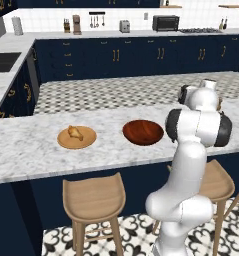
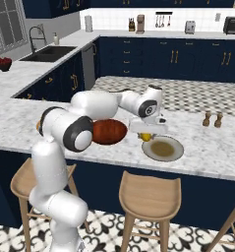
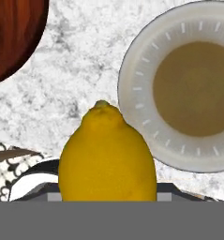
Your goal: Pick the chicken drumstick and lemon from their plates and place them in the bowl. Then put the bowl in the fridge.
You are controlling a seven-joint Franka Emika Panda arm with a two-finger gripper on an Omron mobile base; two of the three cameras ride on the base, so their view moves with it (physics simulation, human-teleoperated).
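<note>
The pincer (image 2: 146,134) hangs above the white-grey marble tabletop (image 2: 207,142), its jaws partly closed on the small bright yellow oval lemon (image 3: 107,157). In the hand view the fruit sits right between the fingers with its nub pointing away, lifted clear of the stone; in the right base view a sliver of yellow shows just under the white hand.

Just to the right of the lemon and slightly nearer lies the flat round grey-beige plate with a darker centre and a pale ticked rim (image 2: 162,148), bare of food. Just to the left of the pincer sits the shallow round reddish-brown wooden bowl with a glossy dark red inside (image 1: 143,132), partly hidden behind the arm in the right base view. Further left on the same tabletop, well apart from the bowl, rests the flat round tan wooden plate (image 1: 89,140), with the small golden-brown lumpy chicken drumstick (image 1: 74,132) lying on it.

At the right end of the tabletop stand two small brown salt and pepper mills (image 2: 212,119). Light wooden bar stools (image 1: 93,199) stand along the near side. Across the patterned floor runs a row of navy cabinets with brass handles (image 1: 116,55).
</note>
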